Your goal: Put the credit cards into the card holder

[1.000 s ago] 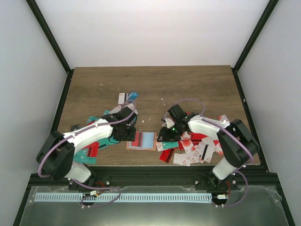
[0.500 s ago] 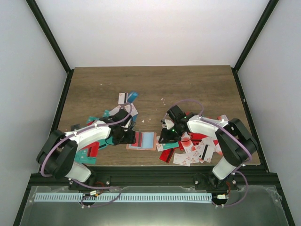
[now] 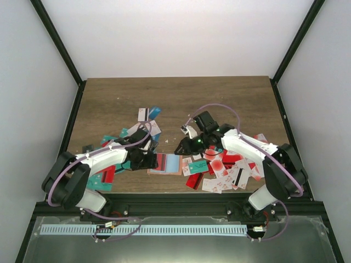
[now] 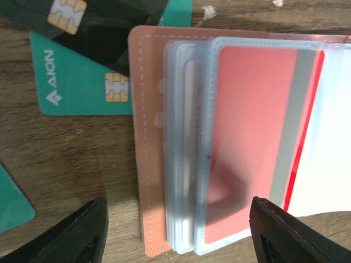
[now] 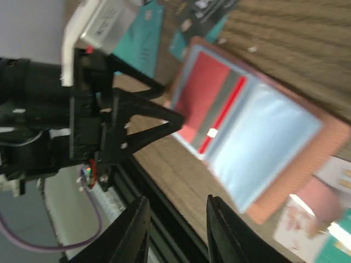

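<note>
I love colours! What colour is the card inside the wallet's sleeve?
Red rectangular card with a grey stripe; best in left wrist view.

white walls (image 3: 181, 33), wooden table (image 3: 219, 98), black frame (image 3: 55, 44)

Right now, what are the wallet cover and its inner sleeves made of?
Wallet cover: looks like salmon leather or faux leather, matte, stitched along the edge. Inner sleeves: clear soft plastic, slightly glossy; a red card shows through.

Bright, even light overhead, faint shadows on the table (image 3: 230, 98). The right wrist picture is blurred throughout; the left is sharp, a soft shadow on the card holder (image 4: 181, 148) at five o'clock.
</note>
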`<state>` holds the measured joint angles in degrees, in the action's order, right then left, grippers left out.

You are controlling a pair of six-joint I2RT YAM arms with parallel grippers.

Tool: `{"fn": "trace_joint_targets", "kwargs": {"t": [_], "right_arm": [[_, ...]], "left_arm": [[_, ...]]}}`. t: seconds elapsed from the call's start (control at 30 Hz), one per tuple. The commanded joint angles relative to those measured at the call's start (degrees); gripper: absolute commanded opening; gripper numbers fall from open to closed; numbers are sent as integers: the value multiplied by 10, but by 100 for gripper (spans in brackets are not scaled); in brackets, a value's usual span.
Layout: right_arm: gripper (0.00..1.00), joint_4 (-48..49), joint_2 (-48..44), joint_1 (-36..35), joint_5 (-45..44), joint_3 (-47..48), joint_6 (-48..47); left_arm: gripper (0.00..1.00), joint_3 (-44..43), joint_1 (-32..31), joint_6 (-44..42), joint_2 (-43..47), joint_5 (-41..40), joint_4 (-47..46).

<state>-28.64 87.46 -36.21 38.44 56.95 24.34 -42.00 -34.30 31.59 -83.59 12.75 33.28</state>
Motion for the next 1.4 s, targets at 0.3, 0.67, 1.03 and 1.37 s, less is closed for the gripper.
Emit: {"fn": "trace_joint_targets", "kwargs": {"t": [0.3,0.67,1.03,1.37], "right_arm": [[21,68,123,-63,88,86,37],[12,74,191,-75,67,84,44],[8,121,246,-75,72,51,41],[6,137,275,-75,60,23,35]], "left_arm": [[68,41,33,46,76,19,-1],[68,78,50,51,82,66,-63],[68,85,51,47,46,70,-97],[69,95,51,41,19,131,-138]]}}
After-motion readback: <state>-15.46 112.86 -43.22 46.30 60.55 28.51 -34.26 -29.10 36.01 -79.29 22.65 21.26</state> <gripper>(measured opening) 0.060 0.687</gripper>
